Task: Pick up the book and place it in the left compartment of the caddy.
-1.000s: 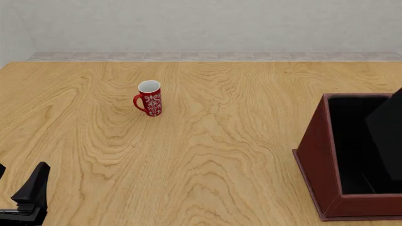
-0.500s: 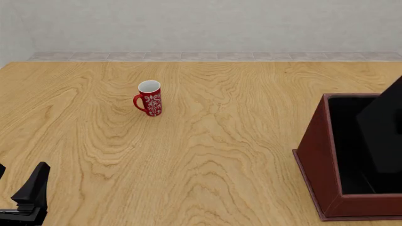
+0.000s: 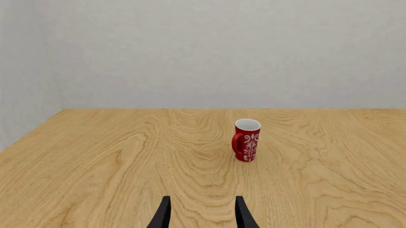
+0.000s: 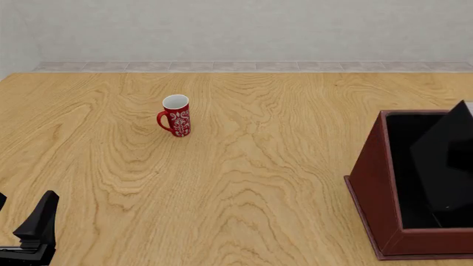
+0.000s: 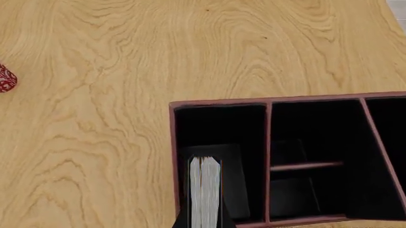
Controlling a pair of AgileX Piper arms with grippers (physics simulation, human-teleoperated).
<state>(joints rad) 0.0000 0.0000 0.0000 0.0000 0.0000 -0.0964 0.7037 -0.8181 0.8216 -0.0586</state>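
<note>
Black book (image 4: 446, 166) tilted inside caddy (image 4: 375, 183) at right; red mug (image 4: 176, 116) upright, well apart on table (image 4: 258, 183).

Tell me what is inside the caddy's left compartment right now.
The book stands in the left compartment of the caddy, held at its white page edge by the right gripper. The black floor beneath the book is covered, so whether it touches down cannot be seen.

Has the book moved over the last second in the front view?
Yes. Against the caddy's fixed left wall, the book has shifted leftward over the left compartment, showing more of itself. The mug stayed put.
</note>
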